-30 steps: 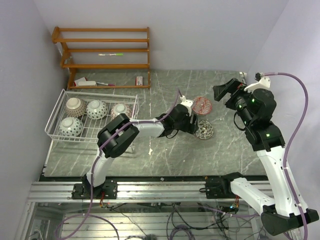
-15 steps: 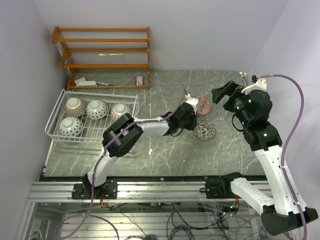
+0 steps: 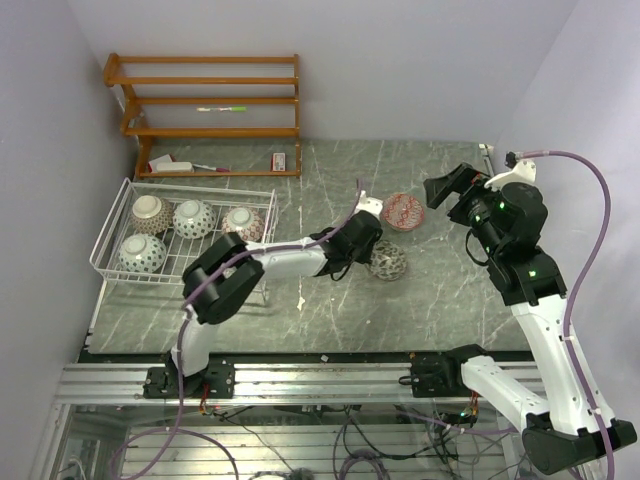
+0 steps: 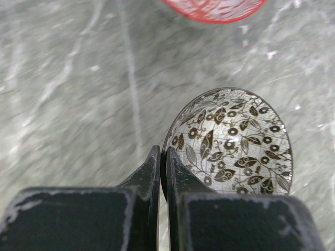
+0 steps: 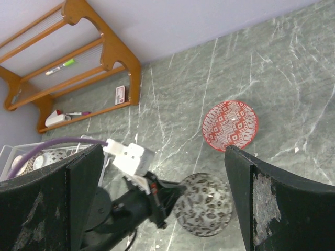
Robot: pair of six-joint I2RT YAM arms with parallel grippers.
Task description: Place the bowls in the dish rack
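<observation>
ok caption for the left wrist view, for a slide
Left gripper pinches the rim of the black-and-white bowl; red bowl beyond.

The gripper (image 4: 163, 161) pinches the left rim of the black-and-white bowl (image 4: 235, 144), its two dark fingers almost together, one outside the wall and one just inside. The bowl's inside, patterned with leaves and flowers, faces the camera. Past it, at the top edge, part of a red bowl (image 4: 214, 6) shows, apart from the first. Both lie over a grey-green marbled surface (image 4: 68, 94).
</observation>
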